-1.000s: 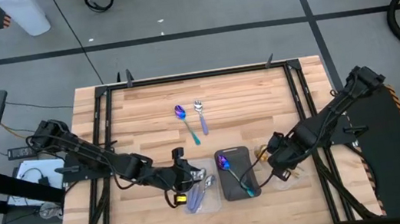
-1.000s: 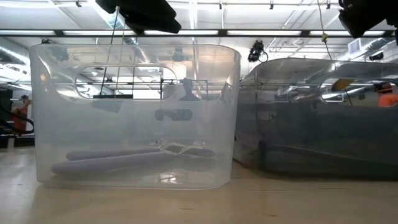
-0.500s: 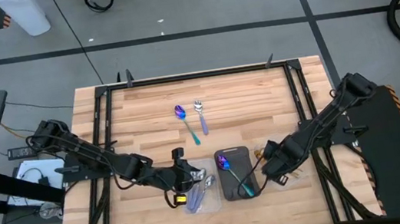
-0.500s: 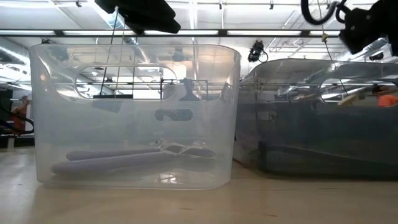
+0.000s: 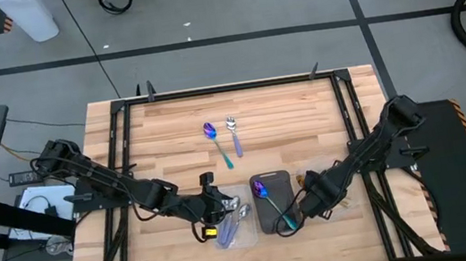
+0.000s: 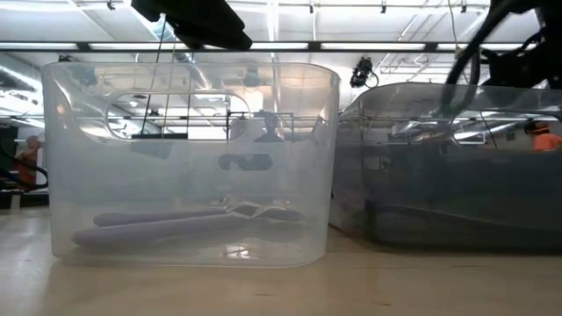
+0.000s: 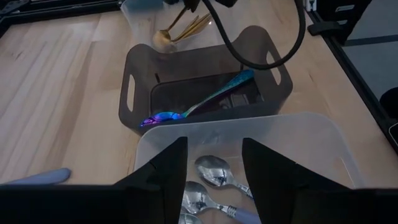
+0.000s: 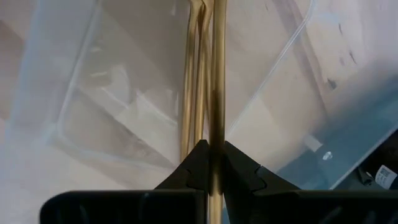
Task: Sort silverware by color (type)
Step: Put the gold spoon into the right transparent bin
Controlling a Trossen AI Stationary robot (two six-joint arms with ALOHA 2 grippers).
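My right gripper [image 5: 307, 200] is shut on a gold spoon over the clear tray [image 5: 342, 204], at the dark tray's right side. Other gold spoons [image 8: 189, 93] lie in that tray. The dark tray [image 5: 271, 179] holds an iridescent spoon [image 5: 269, 200]. My left gripper [image 5: 216, 209] hovers open over the left clear tray [image 5: 233, 231], above silver spoons [image 7: 211, 171] on its floor. An iridescent spoon [image 5: 216, 142] and a silver spoon [image 5: 234, 135] lie flat on the table farther back. My right gripper pinches one gold spoon by its handle [image 8: 217, 124] between its two fingers. The handle runs straight on from the fingers, along them, over the clear tray. The bowl end lies outside the right wrist view, so whether it rests on anything cannot be told.
The three trays stand side by side near the table's near edge, with both arms close over them. A black frame [image 5: 227, 88] runs round the wooden table. Bare wood lies at the far left and far right of the two loose spoons.
My right arm has dropped lower into the low view. My left arm and the spoons on the table have stayed put.
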